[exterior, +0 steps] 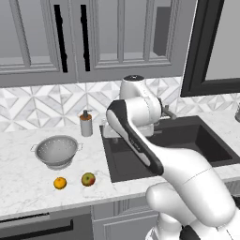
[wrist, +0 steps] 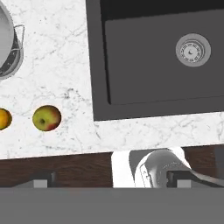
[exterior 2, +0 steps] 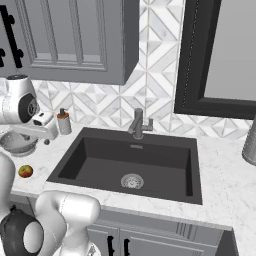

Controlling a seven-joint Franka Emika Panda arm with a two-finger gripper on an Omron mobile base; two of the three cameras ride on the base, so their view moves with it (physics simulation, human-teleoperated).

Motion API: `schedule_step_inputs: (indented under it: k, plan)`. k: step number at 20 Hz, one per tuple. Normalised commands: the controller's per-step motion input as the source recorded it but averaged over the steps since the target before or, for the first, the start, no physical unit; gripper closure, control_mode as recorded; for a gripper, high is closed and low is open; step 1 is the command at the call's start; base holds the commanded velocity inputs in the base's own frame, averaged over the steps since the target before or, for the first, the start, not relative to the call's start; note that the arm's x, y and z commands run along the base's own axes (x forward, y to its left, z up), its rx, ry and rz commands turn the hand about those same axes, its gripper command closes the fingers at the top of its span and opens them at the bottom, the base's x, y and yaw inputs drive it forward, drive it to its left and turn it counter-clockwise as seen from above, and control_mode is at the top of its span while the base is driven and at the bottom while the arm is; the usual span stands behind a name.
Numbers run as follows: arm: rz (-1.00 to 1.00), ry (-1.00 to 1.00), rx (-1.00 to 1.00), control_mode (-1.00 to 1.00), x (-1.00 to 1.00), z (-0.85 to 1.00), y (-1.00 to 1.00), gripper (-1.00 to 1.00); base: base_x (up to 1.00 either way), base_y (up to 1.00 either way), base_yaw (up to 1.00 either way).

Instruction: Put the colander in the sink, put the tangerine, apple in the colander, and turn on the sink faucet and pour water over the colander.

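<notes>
The claw (wrist: 109, 183) hangs high above the counter edge, looking straight down, its two dark fingertips (wrist: 43, 181) set wide apart at the bottom of the hand view with nothing between them. Directly below it lies the white marble counter (wrist: 65, 65) and the left rim of the sink (wrist: 153, 65), a dark grey basin with its round metal drain (wrist: 193, 50) over toward the far side. Out to the left on the counter sits the apple (wrist: 47, 117), red and yellow-green, and just beside it the orange tangerine (wrist: 3, 119), the two close but apart. Beyond them stands the colander (exterior: 56, 151), upright on the marble, well left of the sink, both fruits in front of it. From the right base view the sink faucet (exterior 2: 138, 123) rises behind the basin, spout angled over it, and the soap dispenser (exterior: 86, 123) stands on the counter between colander and sink, back near the tiled wall
</notes>
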Motion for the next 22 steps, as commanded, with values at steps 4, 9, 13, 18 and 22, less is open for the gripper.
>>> schedule_step_inputs:
  k: [4,9,13,18,22]
  plan:
    - [-0.25,0.1,0.0,-1.0,0.0,-0.45,0.88,-1.0,0.0,0.0,0.0]
    - [-0.21,0.06,0.03,-1.0,0.0,-0.33,0.52,-1.0,0.0,0.0,0.0]
    - [-0.21,0.0,0.05,-1.0,0.0,-0.2,0.54,-1.0,0.0,0.0,0.0]
    - [-0.2,-0.02,0.02,-1.0,0.0,-0.22,0.64,-1.0,0.0,0.0,0.0]
    - [-0.13,-0.1,0.05,-1.0,0.14,-0.14,0.45,-1.0,0.0,0.0,0.0]
